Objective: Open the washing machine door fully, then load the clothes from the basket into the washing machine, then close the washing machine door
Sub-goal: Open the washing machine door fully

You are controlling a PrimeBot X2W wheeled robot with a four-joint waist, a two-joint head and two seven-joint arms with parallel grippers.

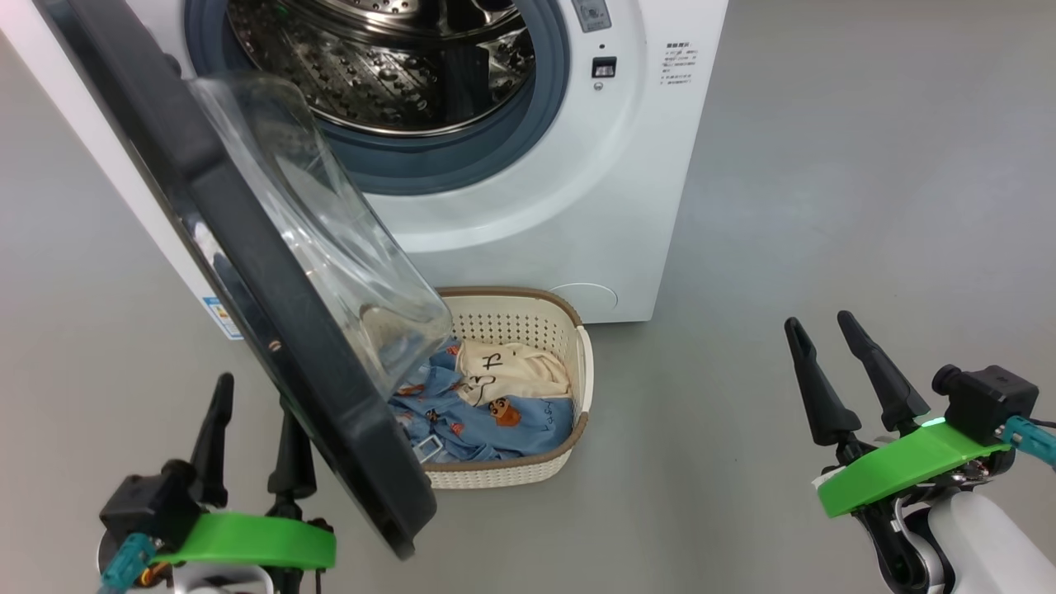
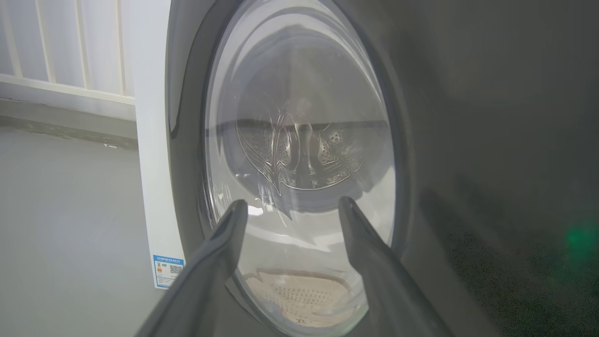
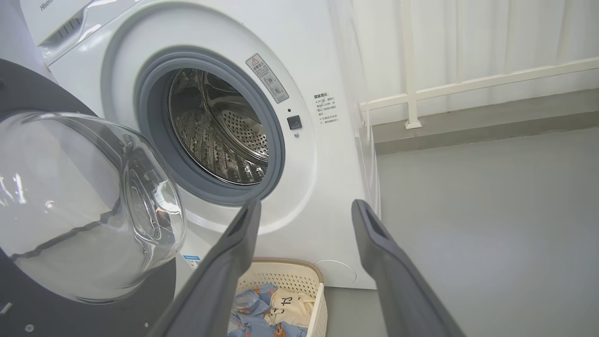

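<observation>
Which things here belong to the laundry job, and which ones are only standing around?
Belonging to the job:
washing machine
washing machine door, standing open
basket
clothes, in the basket

Only standing around:
white railing by the wall
grey floor

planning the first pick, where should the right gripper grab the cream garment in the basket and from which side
Probably pinch the bunched fold at the middle of the cream garment, which lies atop the blue clothes. Come from above on the right side of the basket with the right gripper, since the open washing machine door overhangs the left side.
</observation>
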